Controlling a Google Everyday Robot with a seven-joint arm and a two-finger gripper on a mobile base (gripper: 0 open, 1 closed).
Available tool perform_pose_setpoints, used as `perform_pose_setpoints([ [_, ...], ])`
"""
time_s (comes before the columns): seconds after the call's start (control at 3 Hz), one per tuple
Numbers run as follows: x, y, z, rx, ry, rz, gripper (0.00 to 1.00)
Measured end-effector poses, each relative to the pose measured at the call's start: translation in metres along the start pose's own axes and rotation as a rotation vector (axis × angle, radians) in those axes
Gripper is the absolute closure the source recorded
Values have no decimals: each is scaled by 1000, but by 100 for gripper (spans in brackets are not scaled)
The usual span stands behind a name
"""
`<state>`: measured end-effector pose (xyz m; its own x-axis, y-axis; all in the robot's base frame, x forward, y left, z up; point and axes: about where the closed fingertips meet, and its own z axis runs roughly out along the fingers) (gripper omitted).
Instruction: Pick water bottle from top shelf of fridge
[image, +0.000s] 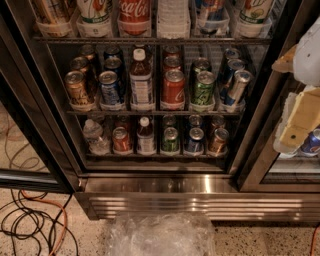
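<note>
**Gripper (302, 118) hangs at the right edge of the fridge (200, 186), with no water bottle in view on the top shelf (150, 39).**

An empty clear ribbed lane lies mid-shelf, just right of a red Coca-Cola bottle (135, 12). It faces the front, apparently so that a bottle can be drawn straight out. The gripper sits lower and well apart from it, in front of the right-hand door frame, and it is wide open. To reach that lane, it would have to rise and swing left. Racks of cans (173, 89) fill the shelves below.
</note>
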<state>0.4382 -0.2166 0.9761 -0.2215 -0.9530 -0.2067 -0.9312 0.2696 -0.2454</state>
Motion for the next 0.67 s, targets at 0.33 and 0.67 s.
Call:
perform_pose_setpoints([
  [0.33,0,0,0,0,0,0,0],
  [0.67,-12,-3,-5,38,-12,6,0],
])
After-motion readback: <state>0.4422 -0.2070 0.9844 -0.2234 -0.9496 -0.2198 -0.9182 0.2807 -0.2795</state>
